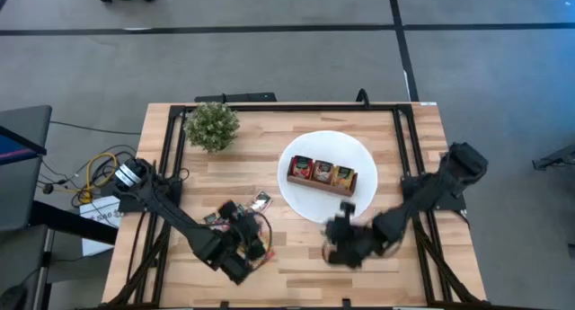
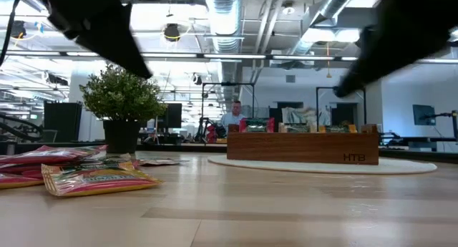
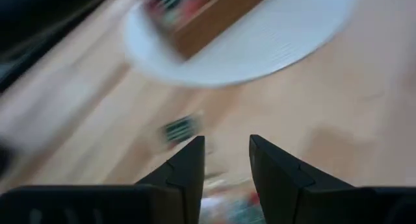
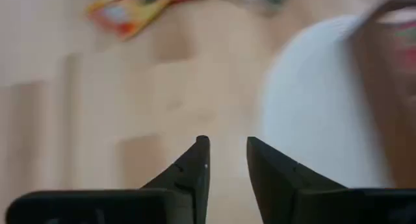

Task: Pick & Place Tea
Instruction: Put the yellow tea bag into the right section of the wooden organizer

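Fingers of right gripper (image 4: pixel 226 160) parted, empty, above bare tabletop (image 1: pixel 404 175) beside white plate (image 1: pixel 363 163); left gripper (image 3: pixel 226 159) parted over loose tea sachets (image 2: pixel 94 178); beyond, more sachets in wooden tray (image 1: pixel 322 184).

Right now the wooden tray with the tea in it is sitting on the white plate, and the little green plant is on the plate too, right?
Not quite. The wooden tray does sit on the white plate, but the green plant stands on the bare table, off to the plate's side. The high view shows it.
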